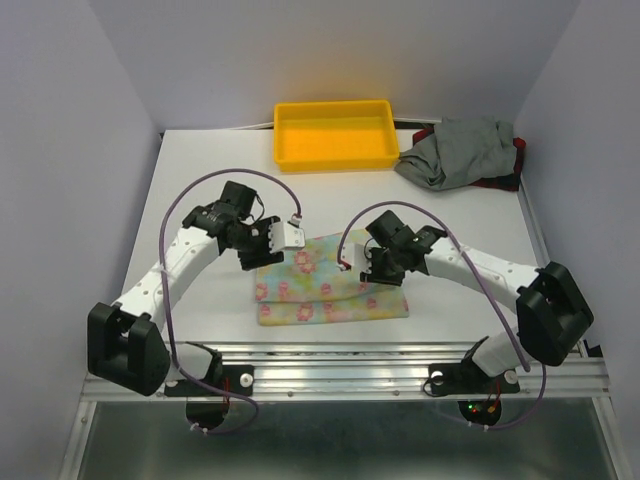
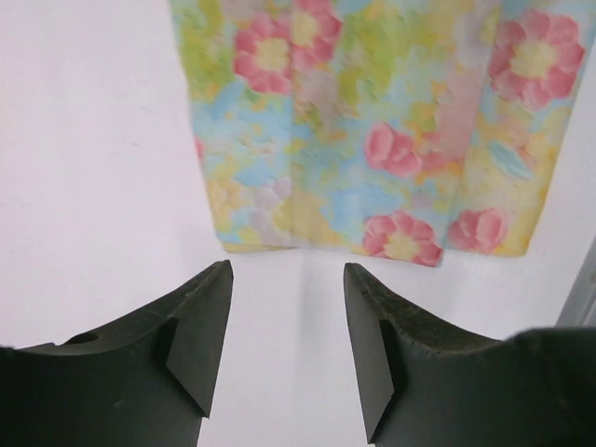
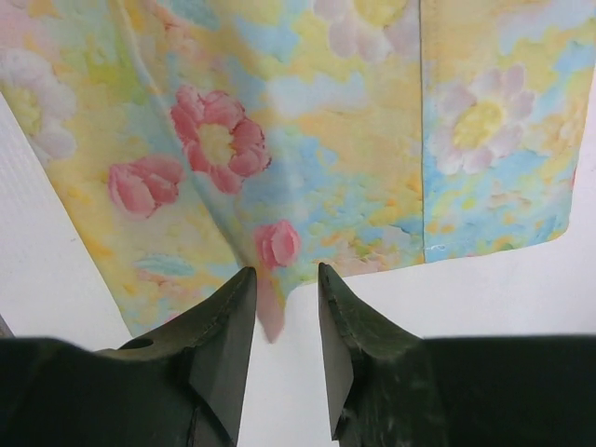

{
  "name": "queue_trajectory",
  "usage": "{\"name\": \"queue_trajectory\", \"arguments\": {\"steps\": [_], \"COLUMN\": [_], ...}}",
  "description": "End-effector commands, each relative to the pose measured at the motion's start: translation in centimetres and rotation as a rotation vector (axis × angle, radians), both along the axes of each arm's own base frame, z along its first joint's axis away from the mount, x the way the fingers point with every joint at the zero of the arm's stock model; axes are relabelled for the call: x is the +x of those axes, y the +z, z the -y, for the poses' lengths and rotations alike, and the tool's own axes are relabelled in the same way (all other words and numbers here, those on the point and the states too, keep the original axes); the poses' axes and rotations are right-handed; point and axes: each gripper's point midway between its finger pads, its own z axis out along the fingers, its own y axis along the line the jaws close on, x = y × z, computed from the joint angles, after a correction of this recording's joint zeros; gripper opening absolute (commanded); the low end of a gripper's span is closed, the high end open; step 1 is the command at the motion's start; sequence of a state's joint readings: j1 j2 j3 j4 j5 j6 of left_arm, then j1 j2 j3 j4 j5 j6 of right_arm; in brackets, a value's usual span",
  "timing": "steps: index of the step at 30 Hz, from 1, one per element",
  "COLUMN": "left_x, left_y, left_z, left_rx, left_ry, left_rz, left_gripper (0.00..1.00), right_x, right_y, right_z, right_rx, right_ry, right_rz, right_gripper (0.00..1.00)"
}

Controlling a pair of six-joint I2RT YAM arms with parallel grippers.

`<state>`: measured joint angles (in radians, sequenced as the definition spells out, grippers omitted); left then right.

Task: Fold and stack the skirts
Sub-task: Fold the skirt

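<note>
Pastel floral skirt (image 1: 318, 296) lies folded flat; left hand (image 2: 287, 270) open, right hand (image 3: 287, 270) parted over its corner.

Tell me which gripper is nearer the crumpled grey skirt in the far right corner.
Right. The right gripper hovers over the floral skirt's right part, nearer the grey skirt. The left gripper is at the floral skirt's far left corner, farther off.

Floral skirt (image 1: 330, 287) is all pastels: pale yellow and light blue with pink blooms, bits of green; grey skirt (image 1: 455, 150) is plain; plaid skirt (image 1: 503, 182) shows red and black; tray (image 1: 330, 105) bright yellow; table (image 1: 200, 170) white; arms (image 1: 185, 250) white with black joints.
</note>
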<state>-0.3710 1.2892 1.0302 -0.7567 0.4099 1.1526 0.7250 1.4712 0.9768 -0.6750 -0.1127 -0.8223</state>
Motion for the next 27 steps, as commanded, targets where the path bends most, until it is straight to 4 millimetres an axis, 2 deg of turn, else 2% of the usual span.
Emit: {"name": "queue_trajectory", "arguments": {"steps": [1,2,6,7,9,11,13,14,16,17,18,20,21,22,24,25,26,27], "left_x": [0.7,0.8,2.0,1.9,2.0,1.3,0.7,0.6,0.6,0.1,0.3,-0.6,-1.0,-1.2,-1.9,-1.7,-2.0,-2.2], "left_y": [-0.2,-1.3,-2.3,-3.1,-3.9,-5.4,-6.6,-6.8,-6.9,-7.0,-6.9,-7.7,-8.0,-8.4,-9.7,-9.9,-11.0,-11.2], "left_z": [1.4,1.7,2.6,2.5,2.8,2.9,3.0,3.2,3.6,4.0,4.4,5.3,5.7,6.2,7.5,8.2,8.7,9.5], "left_rx": [-0.053,-0.046,-0.060,-0.043,-0.023,0.017,0.033,0.029,0.015,0.013,0.003,0.023,0.033,0.042,0.069,0.069,0.084,0.080], "left_ry": [0.084,0.089,0.127,0.137,0.142,0.154,0.166,0.196,0.200,0.187,0.192,0.161,0.147,0.145,0.116,0.129,0.127,0.118], "left_rz": [-0.109,-0.161,-0.187,-0.197,-0.186,-0.208,-0.240,-0.252,-0.242,-0.237,-0.223,-0.233,-0.243,-0.252,-0.281,-0.290,-0.325,-0.344], "left_gripper": [0.59,0.57,0.56,0.55,0.54,0.50,0.49,0.49,0.49,0.49,0.49,0.49,0.49,0.47,0.45,0.42,0.41,0.40], "right_x": [-0.3,-0.5,-0.3,-0.3,0.1,0.9,3.0,4.7,7.5,9.0,12.1,15.1,16.6,18.9,20.4,21.3,21.5,21.3], "right_y": [-0.2,-0.7,-3.4,-4.6,-5.8,-7.0,-7.4,-7.7,-7.6,-7.4,-6.9,-5.9,-5.1,-3.4,-1.2,1.2,2.5,3.6], "right_z": [0.5,0.7,1.2,1.7,2.1,2.9,3.4,4.2,4.6,5.1,5.3,5.6,5.4,4.8,3.9,3.0,2.6,2.6], "right_rx": [-0.034,-0.047,-0.100,-0.142,-0.176,-0.205,-0.217,-0.228,-0.213,-0.215,-0.193,-0.178,-0.158,-0.113,-0.057,0.021,0.063,0.090], "right_ry": [0.004,0.004,-0.004,-0.007,-0.012,-0.043,-0.076,-0.123,-0.172,-0.193,-0.239,-0.285,-0.307,-0.347,-0.398,-0.465,-0.502,-0.541], "right_rz": [-0.029,-0.040,-0.064,-0.074,-0.069,-0.068,-0.024,-0.020,0.011,0.033,0.075,0.136,0.170,0.222,0.263,0.287,0.293,0.288], "right_gripper": [0.36,0.35,0.28,0.27,0.23,0.19,0.18,0.17,0.17,0.17,0.16,0.15,0.16,0.18,0.21,0.23,0.24,0.25]}}
